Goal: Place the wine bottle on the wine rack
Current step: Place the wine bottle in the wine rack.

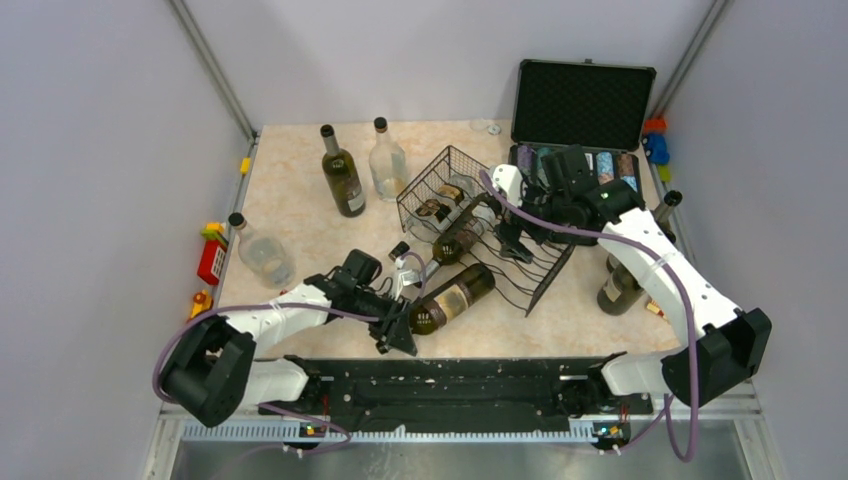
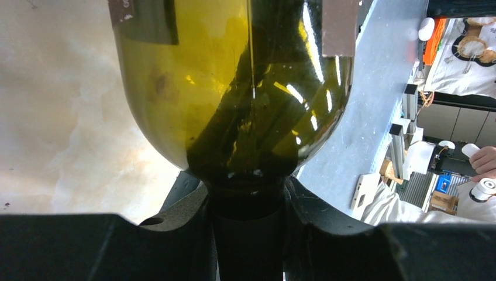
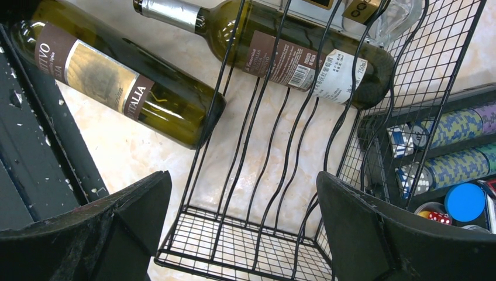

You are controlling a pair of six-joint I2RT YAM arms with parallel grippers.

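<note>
Below centre in the top view, the left gripper (image 1: 398, 328) is clamped on the neck of the wine bottle (image 1: 452, 298). Its long axis runs up-right, with the base just beside the lower-left edge of the wine rack (image 1: 520, 270). Bare cradles lie further along that line. Over the rack's upper right, the right gripper (image 3: 243, 181) hangs with fingers wide apart, holding nothing.

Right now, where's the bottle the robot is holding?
In the top view the wine bottle is on its side near the front middle of the table, neck in the left gripper, base beside the wine rack.
</note>
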